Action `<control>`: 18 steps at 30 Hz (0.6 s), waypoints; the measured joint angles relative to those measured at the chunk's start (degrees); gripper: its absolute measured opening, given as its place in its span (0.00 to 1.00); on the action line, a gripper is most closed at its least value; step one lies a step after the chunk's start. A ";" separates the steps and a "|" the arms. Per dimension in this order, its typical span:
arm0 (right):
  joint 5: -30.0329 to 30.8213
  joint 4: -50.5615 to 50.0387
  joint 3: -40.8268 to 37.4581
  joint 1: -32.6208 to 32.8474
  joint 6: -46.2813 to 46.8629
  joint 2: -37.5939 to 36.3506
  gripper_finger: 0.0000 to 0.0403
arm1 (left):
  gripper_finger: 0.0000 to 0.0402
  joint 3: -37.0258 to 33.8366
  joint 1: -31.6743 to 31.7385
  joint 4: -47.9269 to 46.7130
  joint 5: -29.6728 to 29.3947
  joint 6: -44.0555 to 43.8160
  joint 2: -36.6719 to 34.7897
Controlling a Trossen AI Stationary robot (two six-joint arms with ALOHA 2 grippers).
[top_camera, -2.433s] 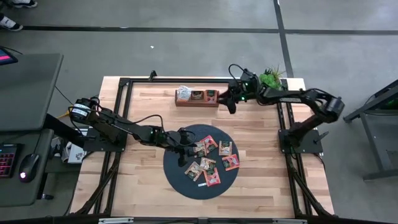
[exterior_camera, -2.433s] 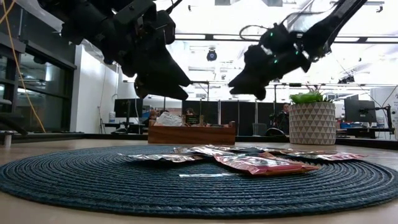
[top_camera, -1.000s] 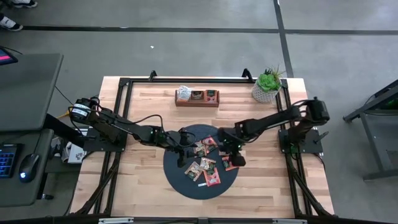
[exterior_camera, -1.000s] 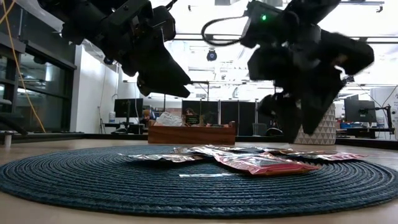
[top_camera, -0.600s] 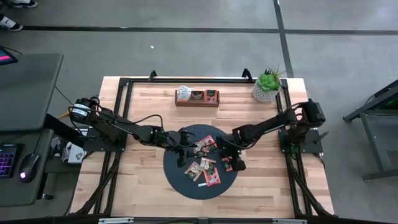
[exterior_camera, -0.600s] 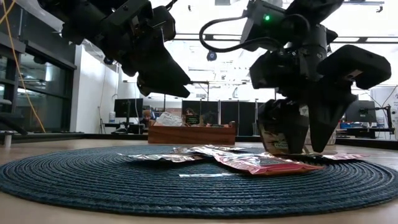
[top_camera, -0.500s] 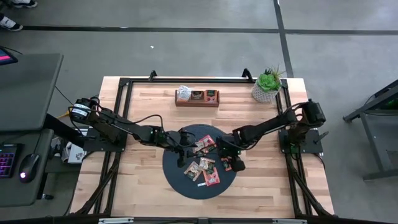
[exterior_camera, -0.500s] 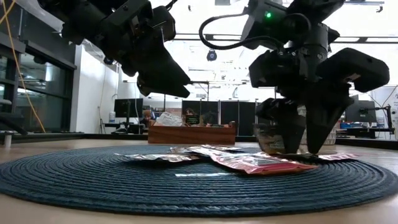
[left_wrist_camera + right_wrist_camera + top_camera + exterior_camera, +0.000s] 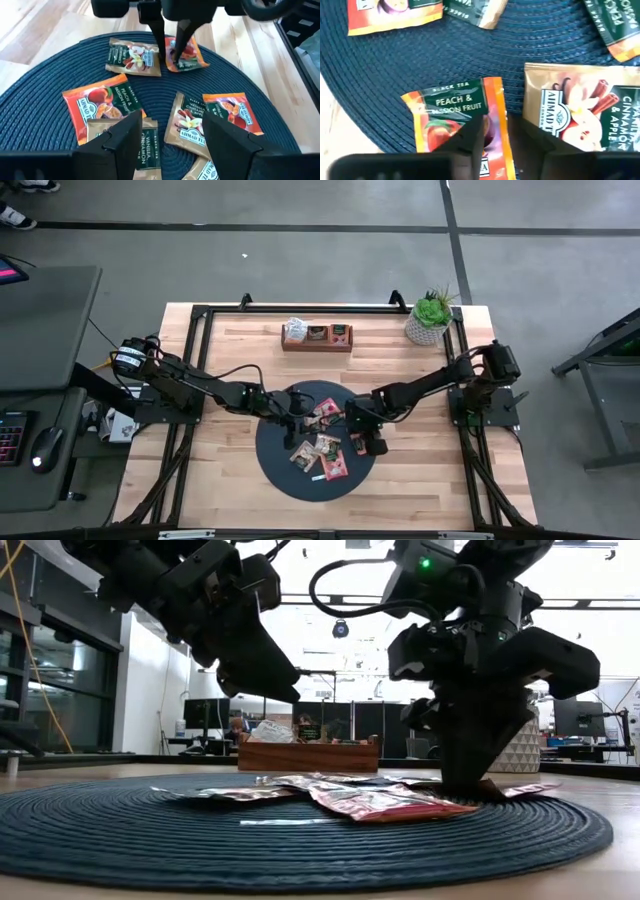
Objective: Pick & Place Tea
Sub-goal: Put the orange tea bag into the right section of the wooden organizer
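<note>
Tea sachets (image 9: 328, 445) scattered flat over the dark round mat (image 9: 275, 470), centre of the high view, on the wooden desk (image 9: 210, 480); a few more already standing in the wooden box (image 9: 317, 337) toward the upper middle, beside the potted plant (image 9: 430, 318) at upper right. Judged as the picking step, with the box the likely destination. Right end effector (image 9: 362, 435) down at the mat's right half, tip at mat level in the low view, set over the edge of an orange peach sachet (image 9: 457, 117) lying apart from the gold vanilla sachet (image 9: 580, 112) next to it. Probably chosen for that free edge, a flat packet offering no other purchase. Cannot tell whether pressed together on the sachet or short of a pinch; sachet flat on the mat in the right wrist view, so not yet lifted. Left end effector (image 9: 172, 140) hovering over the mat's left half, half open and empty, clear of the sachets beneath, seemingly parked to leave room. Risk, as a judgement: dragging the mat or a neighbouring sachet instead of lifting one packet cleanly.
</note>
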 joint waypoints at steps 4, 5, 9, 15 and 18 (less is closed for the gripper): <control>-0.70 0.44 -0.11 -0.09 0.42 0.07 0.06 | 0.51 0.00 0.00 -0.18 0.63 0.22 0.00; -1.40 0.60 -0.14 -0.12 0.41 0.07 0.03 | 0.51 0.00 0.00 -0.21 0.63 0.22 0.00; -2.41 0.80 -0.11 -0.03 1.39 0.14 0.02 | 0.51 0.00 0.00 -0.21 0.63 0.22 0.00; -1.02 1.03 -0.35 0.01 1.54 -2.17 0.00 | 0.51 0.00 0.00 -0.29 0.65 0.22 0.00; 0.33 -0.09 -0.59 0.04 1.72 -4.53 0.00 | 0.51 0.00 0.00 -0.61 0.65 0.22 0.00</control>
